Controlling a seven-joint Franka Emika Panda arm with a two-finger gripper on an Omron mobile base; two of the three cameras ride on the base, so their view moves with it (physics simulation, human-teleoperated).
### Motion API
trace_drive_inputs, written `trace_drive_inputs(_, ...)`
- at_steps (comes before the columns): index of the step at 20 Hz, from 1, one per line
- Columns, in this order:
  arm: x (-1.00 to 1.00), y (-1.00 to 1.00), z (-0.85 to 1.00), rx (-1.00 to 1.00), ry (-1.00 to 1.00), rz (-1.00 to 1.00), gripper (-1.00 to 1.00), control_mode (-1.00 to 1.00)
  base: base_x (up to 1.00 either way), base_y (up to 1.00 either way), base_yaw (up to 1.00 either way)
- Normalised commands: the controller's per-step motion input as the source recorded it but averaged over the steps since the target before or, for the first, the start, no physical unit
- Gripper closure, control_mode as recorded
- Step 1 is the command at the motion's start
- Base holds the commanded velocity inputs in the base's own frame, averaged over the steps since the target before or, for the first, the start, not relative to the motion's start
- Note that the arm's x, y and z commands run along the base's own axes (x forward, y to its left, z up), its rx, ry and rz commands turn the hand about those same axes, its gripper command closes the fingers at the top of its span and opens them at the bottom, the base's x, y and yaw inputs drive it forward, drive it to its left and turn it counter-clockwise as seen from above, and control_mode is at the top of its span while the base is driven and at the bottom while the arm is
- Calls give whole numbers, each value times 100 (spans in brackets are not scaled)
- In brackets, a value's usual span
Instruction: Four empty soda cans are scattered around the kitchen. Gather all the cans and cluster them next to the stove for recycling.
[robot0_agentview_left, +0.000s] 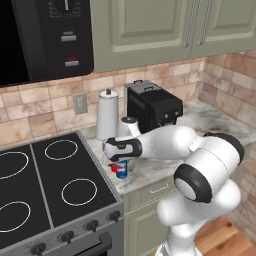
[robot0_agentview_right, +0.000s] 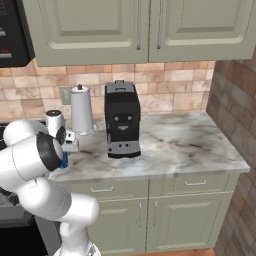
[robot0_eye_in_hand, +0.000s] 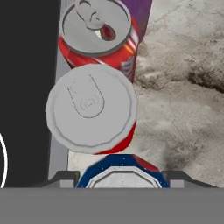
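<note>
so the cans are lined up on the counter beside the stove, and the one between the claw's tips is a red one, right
Not quite: the can between the claw tips is blue with white and red, not red, as the hand view shows. The two red cans stand past it, lined up on the counter beside the stove.

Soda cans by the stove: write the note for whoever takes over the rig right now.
Gripper: straddling the blue can from above, on the marble counter at the stove's right edge; whether it is gripping or has let go cannot be told.
Cans: two red cans stand upright in a row just beyond the blue one, along the stove edge. A purple can peeks out behind the far red one.
Done: all four cans appear clustered beside the stove.
Left: confirm the blue can is released, then lift the hand straight up without knocking the row.
</note>
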Motion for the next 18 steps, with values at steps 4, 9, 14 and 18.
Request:
trace_drive_inputs(4, -28, 0, -10, 3, 0, -1, -100, -100, 0, 0, 0)
trace_drive_inputs(9, -18, 2, 5, -1, 0, 0, -100, -100, 0, 0, 0)
trace_drive_inputs(14, -4, 0, 33, -3, 0, 0, -100, -100, 0, 0, 0)
trace_drive_inputs(18, 0, -13, 44, 0, 0, -6, -100, -100, 0, 0, 0)
